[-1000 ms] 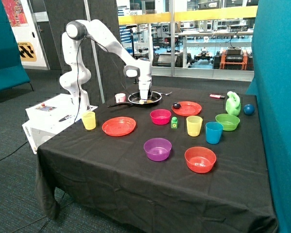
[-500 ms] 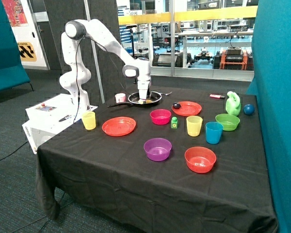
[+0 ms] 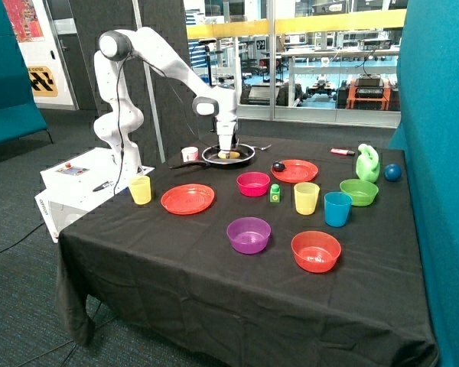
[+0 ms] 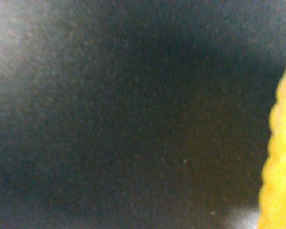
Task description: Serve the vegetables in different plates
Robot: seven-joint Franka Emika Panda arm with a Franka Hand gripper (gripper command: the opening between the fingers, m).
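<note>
The pale yellow vegetable (image 3: pixel 231 155) is held in my gripper, just over the black frying pan (image 3: pixel 246 157) at the back of the table. In the wrist view the yellow piece (image 4: pixel 279 157) fills one edge, with the dark pan bottom (image 4: pixel 133 114) behind it. The dark purple-black vegetable (image 3: pixel 278 166) sits at the left rim of one orange-red plate (image 3: pixel 300 172). The other orange-red plate (image 3: pixel 187 199) lies empty in front of the pan.
Around the plates stand a pink bowl (image 3: pixel 253 183), purple bowl (image 3: pixel 249 234), orange-red bowl (image 3: pixel 316 251), green bowl (image 3: pixel 359 191), two yellow cups (image 3: pixel 140 189) (image 3: pixel 306 198), a blue cup (image 3: pixel 337 209), a green block (image 3: pixel 275 193), a green jug (image 3: pixel 368 163) and a blue ball (image 3: pixel 392 172).
My gripper has risen a little above the pan and the arm's wrist has lifted. The pale yellow vegetable has risen with the gripper; nothing else on the table has moved.
</note>
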